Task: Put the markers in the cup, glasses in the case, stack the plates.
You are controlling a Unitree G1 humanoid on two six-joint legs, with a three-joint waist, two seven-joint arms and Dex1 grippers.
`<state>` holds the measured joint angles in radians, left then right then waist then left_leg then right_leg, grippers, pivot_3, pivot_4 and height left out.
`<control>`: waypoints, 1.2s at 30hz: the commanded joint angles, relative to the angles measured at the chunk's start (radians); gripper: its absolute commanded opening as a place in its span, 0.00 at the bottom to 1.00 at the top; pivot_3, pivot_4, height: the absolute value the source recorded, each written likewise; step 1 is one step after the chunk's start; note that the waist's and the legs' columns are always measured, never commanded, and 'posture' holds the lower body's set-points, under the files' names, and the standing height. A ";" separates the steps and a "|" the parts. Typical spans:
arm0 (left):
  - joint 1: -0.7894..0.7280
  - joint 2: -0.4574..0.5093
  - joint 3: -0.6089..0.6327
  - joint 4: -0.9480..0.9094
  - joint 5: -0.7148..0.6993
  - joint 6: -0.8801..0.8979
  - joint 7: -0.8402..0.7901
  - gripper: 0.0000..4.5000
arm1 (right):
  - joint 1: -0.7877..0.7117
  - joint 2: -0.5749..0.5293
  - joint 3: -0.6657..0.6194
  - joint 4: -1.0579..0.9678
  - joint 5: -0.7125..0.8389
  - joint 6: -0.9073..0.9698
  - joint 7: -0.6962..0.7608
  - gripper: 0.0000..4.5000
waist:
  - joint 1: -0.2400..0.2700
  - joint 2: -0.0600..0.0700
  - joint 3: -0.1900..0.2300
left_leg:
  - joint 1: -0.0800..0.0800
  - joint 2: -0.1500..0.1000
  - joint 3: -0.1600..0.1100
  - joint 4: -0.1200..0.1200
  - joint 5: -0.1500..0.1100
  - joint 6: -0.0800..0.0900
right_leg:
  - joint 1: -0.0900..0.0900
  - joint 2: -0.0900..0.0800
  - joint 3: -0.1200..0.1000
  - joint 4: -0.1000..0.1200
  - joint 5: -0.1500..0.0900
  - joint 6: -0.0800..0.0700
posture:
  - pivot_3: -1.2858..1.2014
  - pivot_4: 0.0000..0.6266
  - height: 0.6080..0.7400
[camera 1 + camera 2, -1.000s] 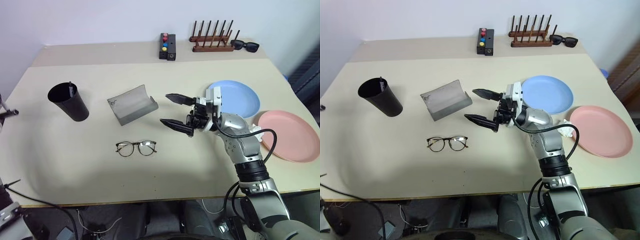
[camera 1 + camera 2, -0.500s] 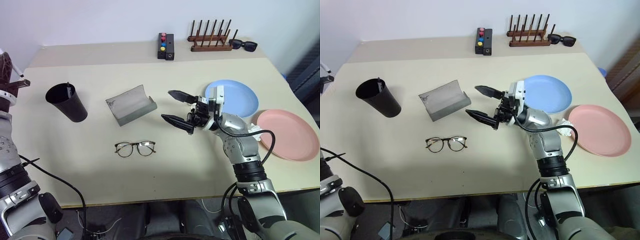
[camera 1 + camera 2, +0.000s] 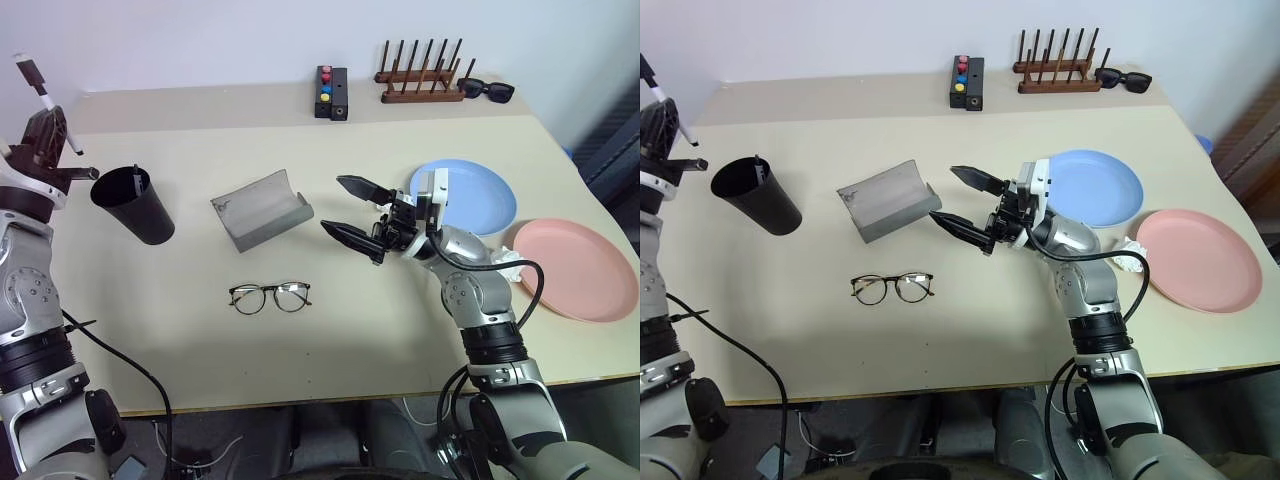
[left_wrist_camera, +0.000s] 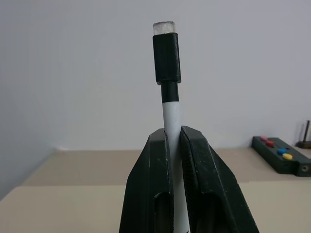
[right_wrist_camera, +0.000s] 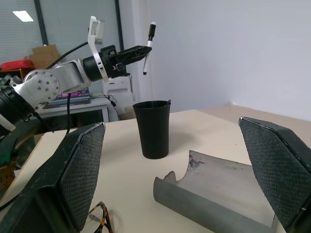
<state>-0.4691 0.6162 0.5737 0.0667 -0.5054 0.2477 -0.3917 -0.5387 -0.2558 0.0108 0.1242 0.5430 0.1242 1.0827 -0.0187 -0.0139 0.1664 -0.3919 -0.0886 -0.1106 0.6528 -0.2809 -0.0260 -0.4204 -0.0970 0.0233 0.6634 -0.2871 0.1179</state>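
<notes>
Marker, whitish with dark cap, pinched upright in your left gripper, raised just beside and above cup rim; second marker stands inside cup; your right gripper spread wide, empty, hovering near case; glasses lie below it, nearer you.
</notes>
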 commanded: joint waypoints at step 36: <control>0.074 0.006 -0.049 0.003 0.105 -0.139 -0.008 0.83 | -0.010 -0.003 -0.009 -0.050 0.002 0.020 -0.023 1.00 | 0.002 0.000 0.000 | 0.000 0.000 0.000 0.000 0.000 0.000 | 0.000 0.000 0.000 0.000 0.000 0.000 | 0.52 0.24 1.00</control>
<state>-0.3960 0.6155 0.5218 0.0868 -0.4025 0.1270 -0.4049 -0.5255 -0.2584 0.0113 0.1165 0.5340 0.1472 1.0644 -0.0172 -0.0139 0.1664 -0.3919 -0.0887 -0.1105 0.6528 -0.2809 -0.0259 -0.4203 -0.0971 0.0233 0.6634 -0.2871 0.1179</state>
